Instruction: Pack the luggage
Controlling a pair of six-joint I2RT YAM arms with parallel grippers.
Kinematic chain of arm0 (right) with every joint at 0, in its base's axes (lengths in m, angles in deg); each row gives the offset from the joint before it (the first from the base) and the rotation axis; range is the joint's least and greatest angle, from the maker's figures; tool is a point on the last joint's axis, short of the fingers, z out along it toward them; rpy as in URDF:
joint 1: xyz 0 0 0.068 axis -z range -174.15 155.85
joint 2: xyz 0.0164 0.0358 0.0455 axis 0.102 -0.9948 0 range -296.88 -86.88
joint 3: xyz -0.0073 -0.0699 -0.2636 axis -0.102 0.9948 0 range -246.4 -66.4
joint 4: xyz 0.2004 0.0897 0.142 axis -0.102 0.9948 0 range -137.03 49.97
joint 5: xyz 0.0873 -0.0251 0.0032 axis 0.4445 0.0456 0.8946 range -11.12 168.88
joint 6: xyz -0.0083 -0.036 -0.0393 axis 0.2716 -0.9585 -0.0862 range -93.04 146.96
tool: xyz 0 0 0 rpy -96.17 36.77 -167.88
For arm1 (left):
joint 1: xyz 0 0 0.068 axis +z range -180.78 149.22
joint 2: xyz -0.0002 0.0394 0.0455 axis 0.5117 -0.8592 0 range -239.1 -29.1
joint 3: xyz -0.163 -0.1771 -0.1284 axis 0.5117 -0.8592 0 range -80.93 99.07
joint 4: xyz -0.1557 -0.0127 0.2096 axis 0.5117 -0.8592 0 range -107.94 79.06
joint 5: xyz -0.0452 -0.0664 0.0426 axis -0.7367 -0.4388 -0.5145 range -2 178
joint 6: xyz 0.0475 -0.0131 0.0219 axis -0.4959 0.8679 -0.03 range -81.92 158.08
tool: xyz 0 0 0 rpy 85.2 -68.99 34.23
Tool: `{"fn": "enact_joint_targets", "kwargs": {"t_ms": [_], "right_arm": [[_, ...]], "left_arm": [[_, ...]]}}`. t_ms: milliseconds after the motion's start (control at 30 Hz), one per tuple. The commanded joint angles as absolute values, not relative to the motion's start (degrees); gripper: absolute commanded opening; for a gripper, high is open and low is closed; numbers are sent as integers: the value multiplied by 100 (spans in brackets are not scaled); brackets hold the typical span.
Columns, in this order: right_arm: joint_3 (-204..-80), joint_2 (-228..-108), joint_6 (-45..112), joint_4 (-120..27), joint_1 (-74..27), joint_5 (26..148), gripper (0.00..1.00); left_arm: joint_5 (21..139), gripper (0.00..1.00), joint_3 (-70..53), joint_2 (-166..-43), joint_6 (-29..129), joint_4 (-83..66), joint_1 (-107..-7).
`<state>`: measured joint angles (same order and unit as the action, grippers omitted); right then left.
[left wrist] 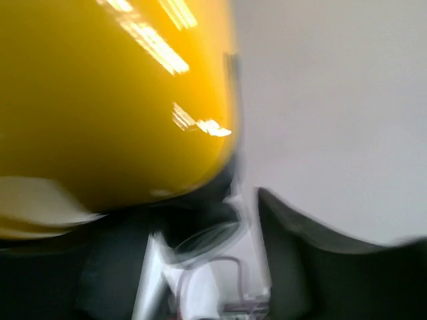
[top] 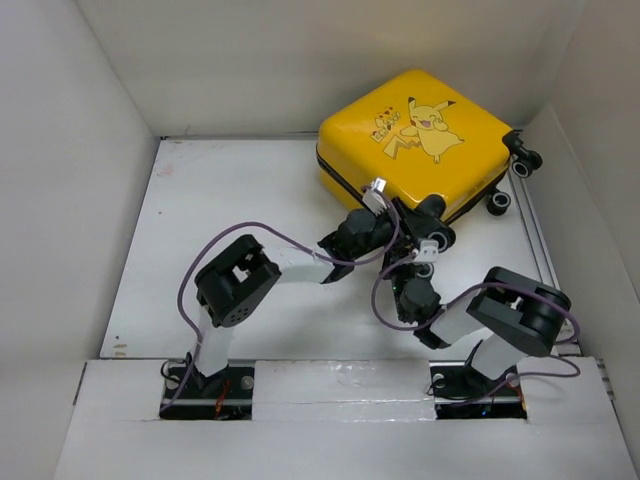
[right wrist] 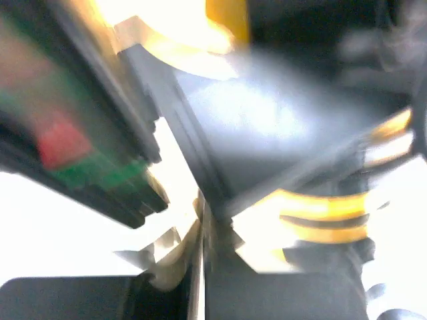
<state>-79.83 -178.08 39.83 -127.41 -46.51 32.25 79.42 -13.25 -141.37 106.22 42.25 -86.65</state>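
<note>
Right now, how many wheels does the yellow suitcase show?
4, at the right end of the glossy yellow hard-shell suitcase: two black-and-white caster wheels at the far corner, two at the near corner. More may be hidden.

Sharpness: everything I see here is smeared with blur.
Luggage: its glossy yellow shell fills my upper left, and its curved edge falls away to the right.
Reflections: bright streaks of light lie across the shell.
Dark strip: it runs down the shell's right edge.
Pale patch: a cream patch low on the shell at my left; I cannot tell what it is.
White surface: plain, filling my right side.
My fingers: dark shapes along the bottom, one rising at the right and another under the shell.
Pale part: grey-white, between the fingers, with a thin looped cable.
My jaws: too blurred to judge the gap or any contact.
</note>
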Motion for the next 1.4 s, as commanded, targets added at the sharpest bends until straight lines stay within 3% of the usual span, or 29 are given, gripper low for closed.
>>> {"fn": "enact_joint_targets", "kwargs": {"t_ms": [0, 33, 67, 133, 300, 333, 367, 500, 633, 700, 867, 1000, 1167, 1367], "right_arm": [[-8459, -18058, 4023, -13764, -5216, 5692, 0], [-8459, -18110, 4076, -13834, -5216, 5691, 0], [-8459, -18110, 4076, -13835, -5102, 5787, 0], [-8459, -18058, 4076, -13835, -5049, 5989, 0], [-8257, -17505, 4532, -13186, -5101, 6087, 0], [-8187, -17408, 4533, -13054, -5101, 6217, 4], [-8187, -17198, 4533, -12870, -5101, 6314, 19], [-8537, -16339, 4533, -11132, -5163, 6622, 56], [-9319, -15195, 4586, -7842, -5276, 6623, 69], [-9732, -14764, 4638, -6966, -5277, 6562, 74], [-10743, -13752, 4498, -4416, -5277, 5920, 81], [-11236, -13522, 4384, -3187, -5006, 5156, 84], [-11456, -13461, 4270, -2331, -4223, 5050, 91], [-11395, -13461, 4006, -2330, -3600, 5277, 99]], "left_arm": [[7174, 64, -1184, -13098, 10339, 5665, -9001], [7104, 71, -1185, -13036, 10338, 5665, -8949], [6947, 87, -1254, -12896, 10338, 5665, -8879], [6788, 100, -1386, -12658, 10260, 5743, -8756], [6672, 100, -1976, -11488, 9400, 5244, -8272], [6786, 100, -2341, -10966, 9241, 5104, -8080], [6926, 100, -2571, -10691, 8979, 4842, -7965], [7655, 100, -3740, -9469, 8442, 4270, -7350], [8780, 100, -4541, -8484, 7625, 3109, -7182], [8967, 96, -5015, -8325, 7272, 2897, -7182], [8694, 85, -5509, -9087, 6833, 3168, -7655], [8345, 84, -5071, -10027, 6331, 3222, -8008], [8351, 81, -4394, -11055, 6207, 3222, -8008], [8333, 81, -3542, -11927, 5848, 3169, -8008]]}}
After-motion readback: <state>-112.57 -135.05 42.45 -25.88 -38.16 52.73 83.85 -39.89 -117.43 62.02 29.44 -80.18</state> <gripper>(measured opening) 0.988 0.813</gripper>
